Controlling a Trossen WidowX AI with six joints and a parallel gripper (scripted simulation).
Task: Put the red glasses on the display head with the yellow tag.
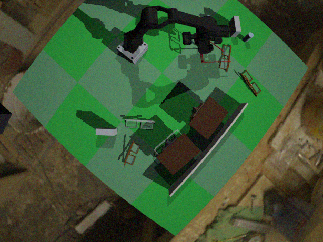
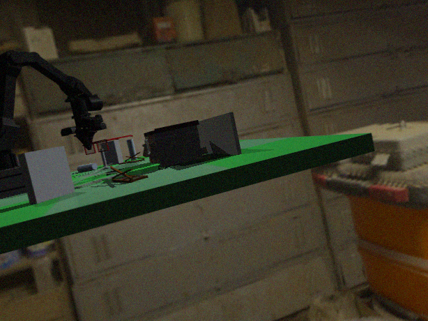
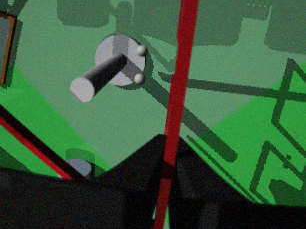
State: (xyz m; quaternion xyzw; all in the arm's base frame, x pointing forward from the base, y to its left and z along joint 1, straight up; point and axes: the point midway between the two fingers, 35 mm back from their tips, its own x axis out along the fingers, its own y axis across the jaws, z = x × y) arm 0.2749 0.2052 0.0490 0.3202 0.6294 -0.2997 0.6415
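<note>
The red glasses (image 1: pixel 215 61) (image 2: pixel 126 136) (image 3: pixel 176 93) hang in the air. My gripper (image 2: pixel 90 146) (image 3: pixel 167 144) is shut on their front bar; the temples reach away from it, toward the right in the top and exterior views. Two pale nose pads show beside the bar in the wrist view. Two display heads with brown tops, one nearer the middle (image 1: pixel 209 118) and one lower left (image 1: pixel 178 154), stand away from the gripper. The lower-left one wears pale glasses (image 1: pixel 178 130). I cannot see the yellow tag, so cannot tell which head bears it. In the exterior view one dark head (image 2: pixel 175 145) hides the other.
A tall panel (image 1: pixel 209 149) (image 2: pixel 221 135) stands behind the heads. Brown glasses lie under the red temples (image 1: pixel 229 57), farther right (image 1: pixel 243 77) and lower left (image 1: pixel 128 152), near white glasses (image 1: pixel 138 120). White blocks (image 1: pixel 106 131) (image 1: pixel 236 26) and a post on a round base (image 3: pixel 107 73) stand about.
</note>
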